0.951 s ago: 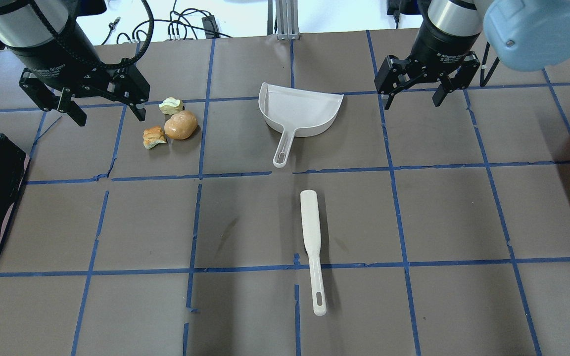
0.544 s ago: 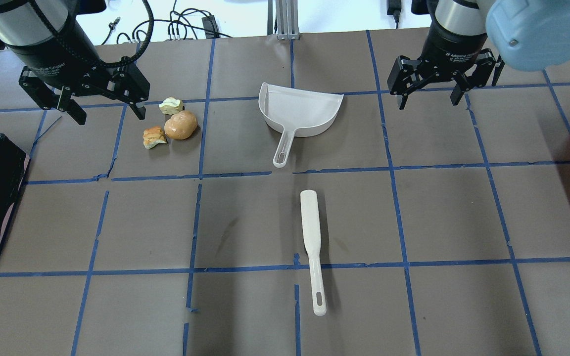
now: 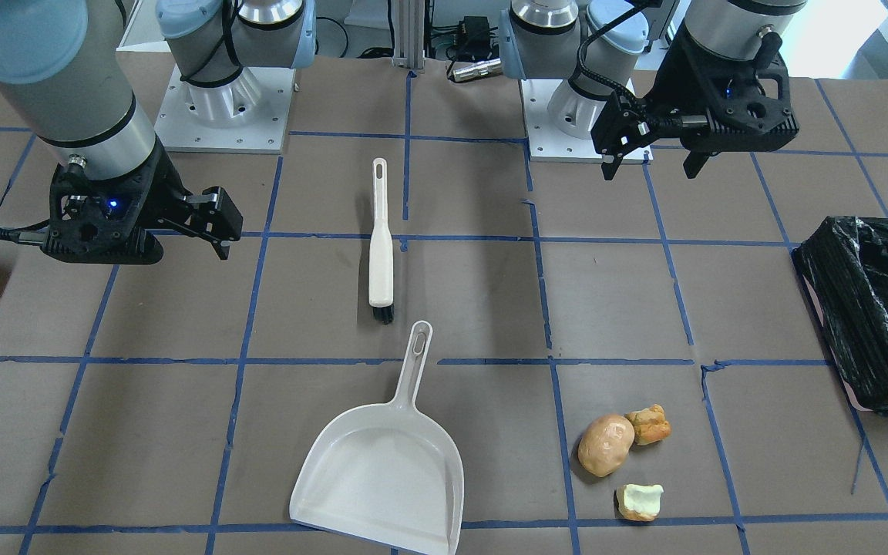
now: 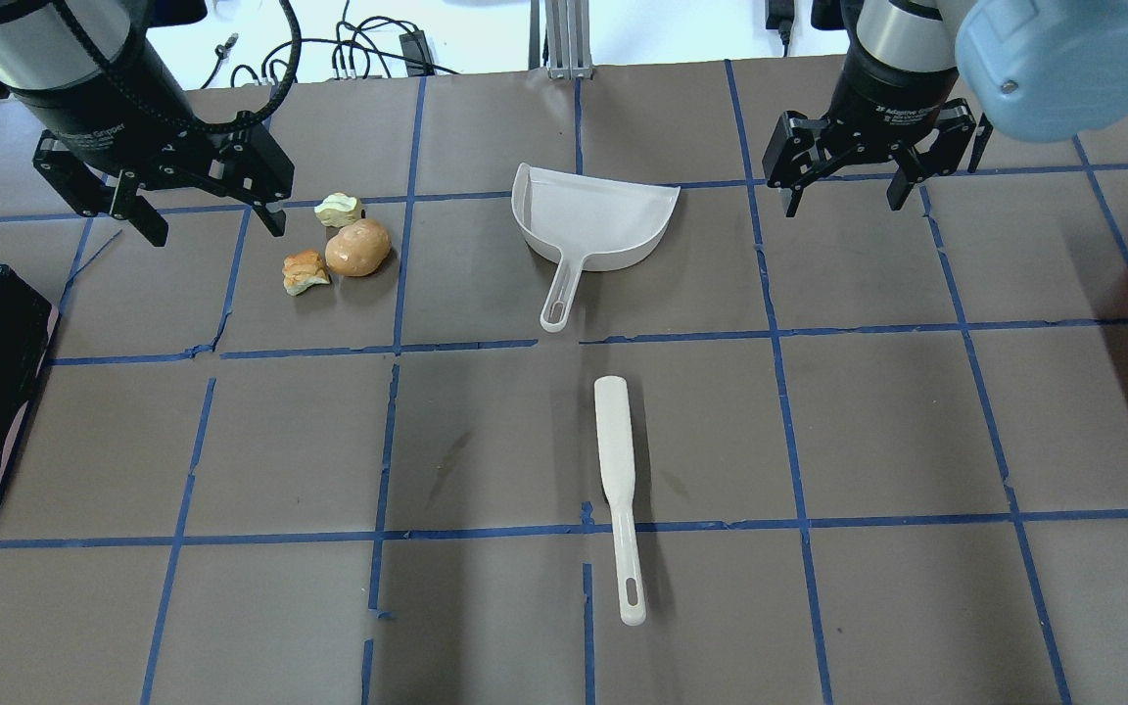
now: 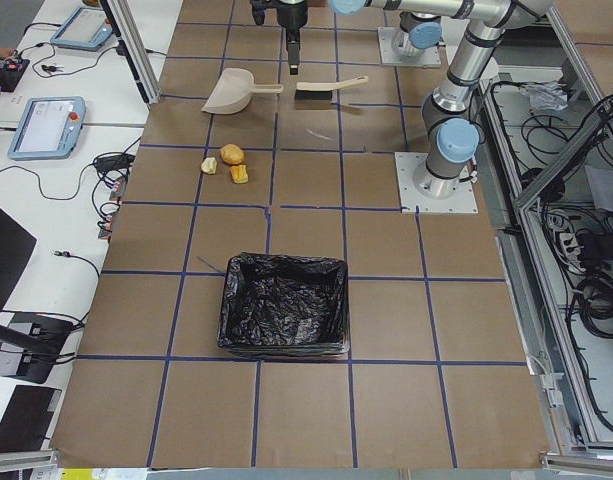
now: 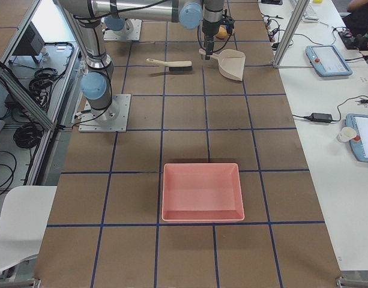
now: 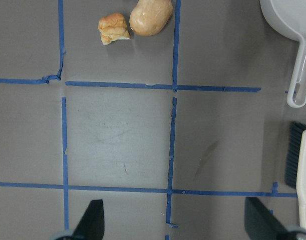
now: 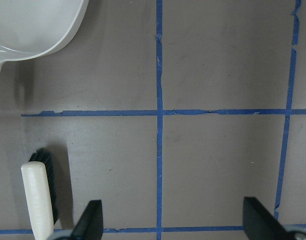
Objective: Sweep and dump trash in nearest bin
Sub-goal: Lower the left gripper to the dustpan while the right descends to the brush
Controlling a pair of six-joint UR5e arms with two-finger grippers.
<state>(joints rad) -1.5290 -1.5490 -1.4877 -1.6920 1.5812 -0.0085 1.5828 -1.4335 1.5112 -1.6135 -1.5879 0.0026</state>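
Trash (image 4: pixel 358 247) lies loose near left gripper (image 4: pixel 214 230), spread apart; right gripper (image 4: pixel 846 204) likewise apart, beside dustpan (image 4: pixel 593 220).

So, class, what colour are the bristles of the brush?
Black bristles on the white brush; best seen in the left wrist view.

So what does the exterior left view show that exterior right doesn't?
Only exterior left: the black-lined bin, and the three trash scraps in plain sight. Only exterior right: a pink tray; there the scraps are mostly hidden. Both: the white dustpan and brush, lying apart at the table's far end.
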